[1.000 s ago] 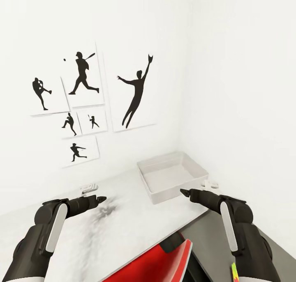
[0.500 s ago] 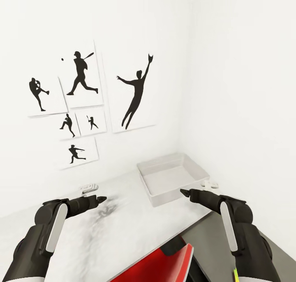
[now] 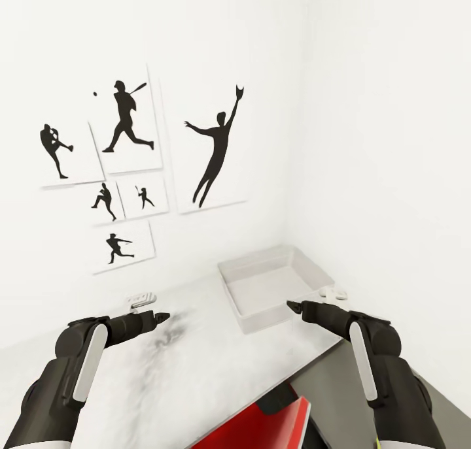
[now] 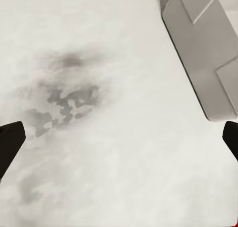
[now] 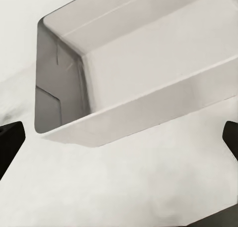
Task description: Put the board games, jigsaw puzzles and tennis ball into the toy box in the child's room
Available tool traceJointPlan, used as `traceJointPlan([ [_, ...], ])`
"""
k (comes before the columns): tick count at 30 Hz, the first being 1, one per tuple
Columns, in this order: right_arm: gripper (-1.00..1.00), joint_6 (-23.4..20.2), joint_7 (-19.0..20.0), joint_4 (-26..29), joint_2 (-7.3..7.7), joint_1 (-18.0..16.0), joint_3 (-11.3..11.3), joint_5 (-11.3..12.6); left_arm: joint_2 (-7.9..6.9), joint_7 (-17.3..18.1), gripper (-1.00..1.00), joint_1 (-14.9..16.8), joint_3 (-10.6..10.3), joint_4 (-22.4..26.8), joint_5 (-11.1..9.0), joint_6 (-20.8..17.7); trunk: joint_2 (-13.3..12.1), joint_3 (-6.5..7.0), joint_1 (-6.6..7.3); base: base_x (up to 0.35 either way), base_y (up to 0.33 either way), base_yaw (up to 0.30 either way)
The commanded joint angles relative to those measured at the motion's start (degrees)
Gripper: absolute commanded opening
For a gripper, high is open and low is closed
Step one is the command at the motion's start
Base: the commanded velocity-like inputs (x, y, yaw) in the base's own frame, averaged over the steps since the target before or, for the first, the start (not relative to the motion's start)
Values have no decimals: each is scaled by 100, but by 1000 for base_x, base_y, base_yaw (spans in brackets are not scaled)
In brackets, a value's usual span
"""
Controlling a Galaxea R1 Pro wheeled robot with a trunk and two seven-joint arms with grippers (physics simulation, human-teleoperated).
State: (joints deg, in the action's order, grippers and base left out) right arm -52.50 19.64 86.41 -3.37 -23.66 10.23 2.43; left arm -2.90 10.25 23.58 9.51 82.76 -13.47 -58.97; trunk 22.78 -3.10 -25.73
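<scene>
Two grippers, left point(image 3: 163, 317) and right point(image 3: 292, 304), fingers spread apart over pale desk point(image 3: 196, 357); head view shows shallow grey tray point(image 3: 275, 289) at desk's far corner, wrist views its walls.

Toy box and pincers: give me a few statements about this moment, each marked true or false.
1. The toy box holds a board game. False: its inside is bare in the head and right wrist views.
2. The toy box sits on the table near the room's corner. True.
3. The right pincer grips a tennis ball. False: it is open and holds nothing.
4. The left pincer is open over the tabletop. True.
5. The silhouette pictures show sports figures in black. True.
</scene>
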Motion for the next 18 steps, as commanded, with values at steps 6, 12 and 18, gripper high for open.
traceJointPlan([
  [6, 100, -26, 5, 0, -6, -7, 14, 18, 0, 30, 100, 6, 7, 3, 10, -27, 13, -13, -5, 81, 0, 0],
  [12, 100, -24, 5, -1, -6, -7, 14, 13, 0, 30, 100, 6, 7, 3, 11, -27, 13, -13, -5, 18, 0, 0],
  [18, 100, -23, 5, -2, -6, -7, 14, 12, 0, 30, 100, 6, 7, 3, 11, -27, 13, -13, -5, 4, 0, 0],
])
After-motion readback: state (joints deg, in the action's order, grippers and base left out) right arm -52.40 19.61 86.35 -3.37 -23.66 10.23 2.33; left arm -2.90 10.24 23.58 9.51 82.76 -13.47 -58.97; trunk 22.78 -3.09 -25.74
